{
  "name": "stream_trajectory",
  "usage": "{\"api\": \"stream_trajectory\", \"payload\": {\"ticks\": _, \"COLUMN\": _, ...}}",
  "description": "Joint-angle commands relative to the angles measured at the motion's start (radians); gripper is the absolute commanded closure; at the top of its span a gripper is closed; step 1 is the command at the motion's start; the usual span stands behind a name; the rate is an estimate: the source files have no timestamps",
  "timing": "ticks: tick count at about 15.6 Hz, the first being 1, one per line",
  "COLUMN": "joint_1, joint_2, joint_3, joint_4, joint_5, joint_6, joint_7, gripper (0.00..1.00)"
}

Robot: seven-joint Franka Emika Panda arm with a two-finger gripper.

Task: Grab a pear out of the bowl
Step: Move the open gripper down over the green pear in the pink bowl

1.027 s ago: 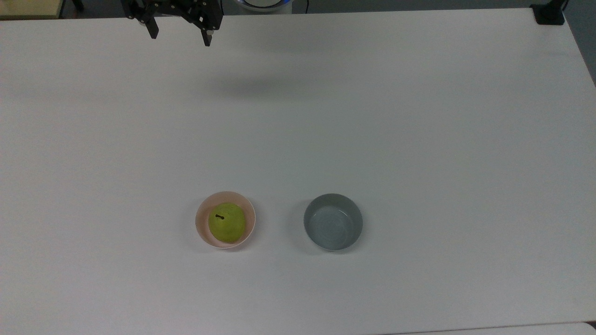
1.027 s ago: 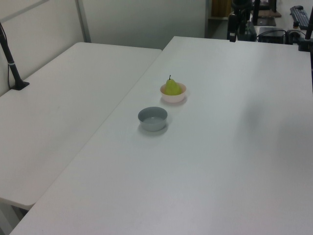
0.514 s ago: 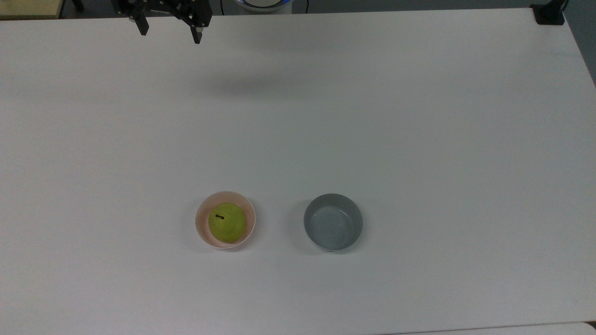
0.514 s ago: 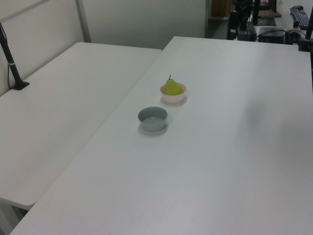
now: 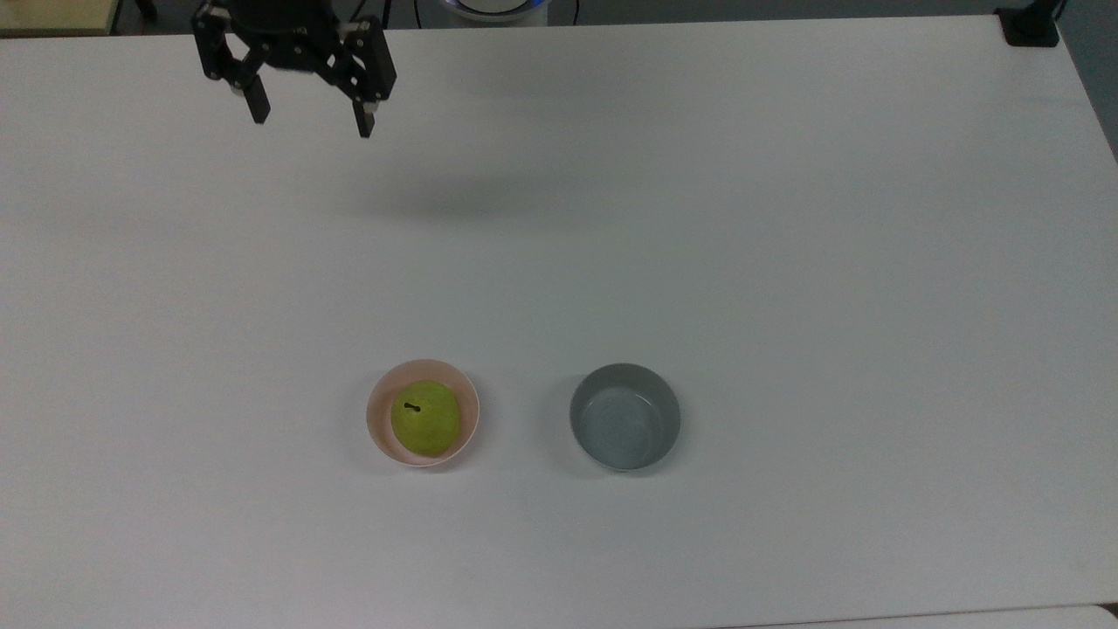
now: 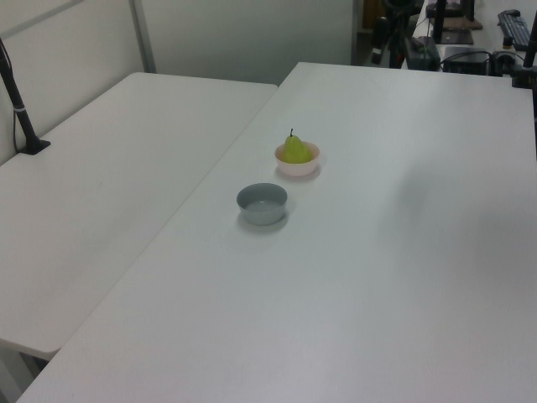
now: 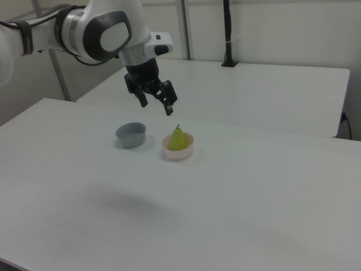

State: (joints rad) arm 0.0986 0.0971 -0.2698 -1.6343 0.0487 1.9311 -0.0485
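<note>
In the right view, the white table (image 7: 237,192) is stretching across the foreground, and on it the pale pink bowl (image 7: 178,150) is sitting just beside the grey bowl (image 7: 131,135), which is lying to the right view's left. The yellow-green pear (image 7: 178,139) is standing upright inside the pink bowl, its short dark stem pointing up. Above and slightly behind the 2 bowls, the black gripper (image 7: 156,104) is hanging in the air from the white Franka arm (image 7: 96,28), with its 2 fingers spread apart and nothing between them; it is touching neither the fruit nor either bowl.

In the top view, the pear (image 5: 425,417) is filling most of the pink bowl (image 5: 379,430), the grey bowl (image 5: 625,418) is lying to the top view's right of it, and the spread gripper (image 5: 311,122) is hovering well apart from both, near the table's far edge

In the left view, a 2nd white table (image 6: 109,193) is standing alongside
</note>
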Motion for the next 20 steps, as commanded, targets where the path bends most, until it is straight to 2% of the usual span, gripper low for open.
{"api": "stream_trajectory", "payload": {"ticks": 1, "joint_1": 0.007, "joint_2": 0.175, "joint_3": -0.006, "joint_4": 0.148, "joint_5": 0.057, "joint_6": 0.101, "joint_7": -0.027, "gripper": 0.00}}
{"api": "stream_trajectory", "payload": {"ticks": 5, "joint_1": 0.009, "joint_2": 0.332, "joint_3": 0.007, "joint_4": 0.257, "joint_5": 0.071, "joint_6": 0.202, "joint_7": -0.022, "gripper": 0.00}}
{"api": "stream_trajectory", "payload": {"ticks": 9, "joint_1": 0.016, "joint_2": 0.440, "joint_3": 0.032, "joint_4": 0.275, "joint_5": 0.071, "joint_6": 0.380, "joint_7": -0.011, "gripper": 0.00}}
{"api": "stream_trajectory", "payload": {"ticks": 13, "joint_1": 0.049, "joint_2": 0.509, "joint_3": 0.034, "joint_4": 0.274, "joint_5": 0.066, "joint_6": 0.434, "joint_7": -0.014, "gripper": 0.00}}
{"api": "stream_trajectory", "payload": {"ticks": 18, "joint_1": 0.072, "joint_2": 0.532, "joint_3": 0.034, "joint_4": 0.251, "joint_5": 0.056, "joint_6": 0.454, "joint_7": -0.027, "gripper": 0.00}}
{"api": "stream_trajectory", "payload": {"ticks": 20, "joint_1": 0.081, "joint_2": 0.538, "joint_3": 0.034, "joint_4": 0.226, "joint_5": 0.008, "joint_6": 0.456, "joint_7": -0.043, "gripper": 0.00}}
